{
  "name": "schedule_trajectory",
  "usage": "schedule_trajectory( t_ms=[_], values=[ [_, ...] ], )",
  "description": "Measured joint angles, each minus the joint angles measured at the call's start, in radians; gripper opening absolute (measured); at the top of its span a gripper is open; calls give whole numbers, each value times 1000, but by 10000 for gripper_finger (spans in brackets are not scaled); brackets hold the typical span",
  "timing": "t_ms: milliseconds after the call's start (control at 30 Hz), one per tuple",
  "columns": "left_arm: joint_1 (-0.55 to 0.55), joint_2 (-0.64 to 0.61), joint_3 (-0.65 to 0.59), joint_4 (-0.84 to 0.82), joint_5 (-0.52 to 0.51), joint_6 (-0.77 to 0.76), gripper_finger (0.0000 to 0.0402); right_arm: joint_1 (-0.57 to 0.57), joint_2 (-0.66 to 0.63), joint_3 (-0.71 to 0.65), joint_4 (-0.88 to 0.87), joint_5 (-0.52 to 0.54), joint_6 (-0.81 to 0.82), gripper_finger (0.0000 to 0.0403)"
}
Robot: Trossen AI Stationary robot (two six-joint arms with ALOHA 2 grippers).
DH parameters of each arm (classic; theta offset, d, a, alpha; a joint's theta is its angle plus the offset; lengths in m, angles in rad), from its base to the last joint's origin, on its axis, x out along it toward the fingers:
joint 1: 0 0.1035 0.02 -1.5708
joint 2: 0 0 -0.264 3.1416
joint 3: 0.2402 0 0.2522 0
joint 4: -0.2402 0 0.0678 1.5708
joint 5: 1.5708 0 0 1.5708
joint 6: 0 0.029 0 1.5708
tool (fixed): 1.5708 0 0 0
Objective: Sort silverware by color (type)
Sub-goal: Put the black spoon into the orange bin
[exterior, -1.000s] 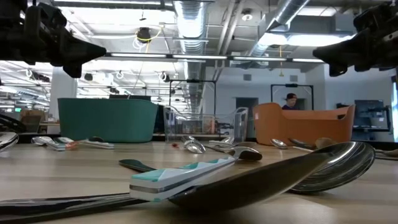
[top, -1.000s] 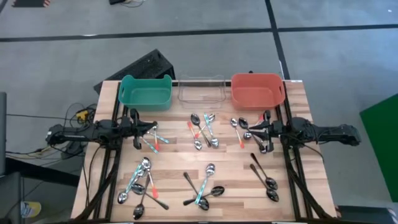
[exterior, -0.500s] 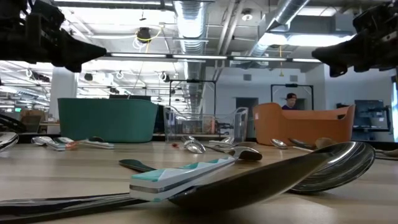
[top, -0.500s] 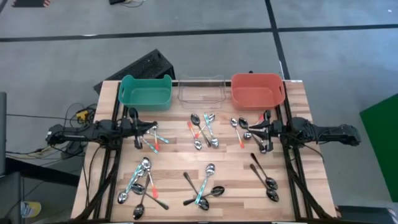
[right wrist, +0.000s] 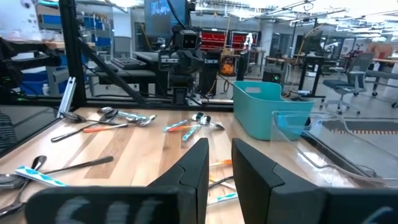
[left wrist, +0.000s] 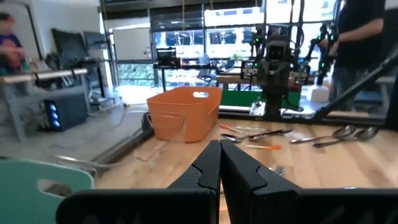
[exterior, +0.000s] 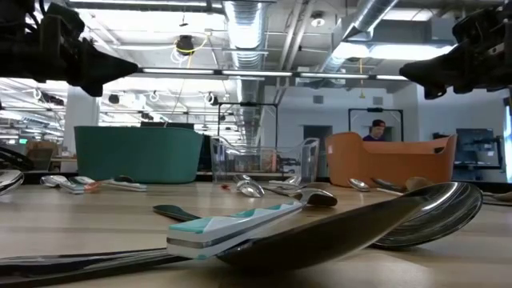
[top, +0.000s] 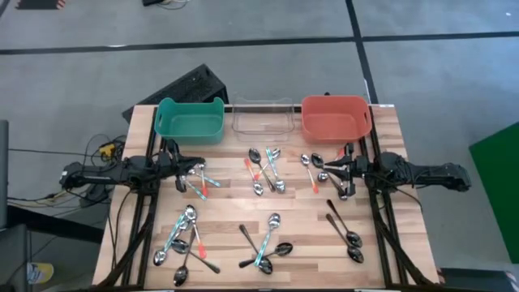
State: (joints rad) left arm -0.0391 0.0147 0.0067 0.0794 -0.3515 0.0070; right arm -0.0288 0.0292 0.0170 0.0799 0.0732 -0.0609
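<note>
Basically both arms are hovering above the table [top: 227,207], nothing in either grip. Left gripper [top: 185,169] is hanging over the left side near the teal bin [top: 190,120], fingers [left wrist: 208,168] pressing together with no gap. Right gripper [top: 327,167] is sitting over the right side below the orange bin [top: 336,116], fingers [right wrist: 196,163] standing slightly apart around empty air. Spoons [top: 266,169] are lying scattered on the wood in loose clusters: one bunch in the middle below the clear bin [top: 263,118], a few beside each gripper, more along the near edge at left, centre and right. Handles are showing orange-red, teal and black, mixed together. Bins are lining the far edge, looking empty from above.
</note>
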Motion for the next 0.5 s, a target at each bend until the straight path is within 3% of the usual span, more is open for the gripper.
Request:
schedule_trajectory(
  t_ms=[167,500],
  values=[
    [0,0,0,6,-95,-206,0,0,0,0,3,65,0,93],
    [0,0,0,8,-157,-226,24,0,0,0,-2,101,8,93]
  ],
)
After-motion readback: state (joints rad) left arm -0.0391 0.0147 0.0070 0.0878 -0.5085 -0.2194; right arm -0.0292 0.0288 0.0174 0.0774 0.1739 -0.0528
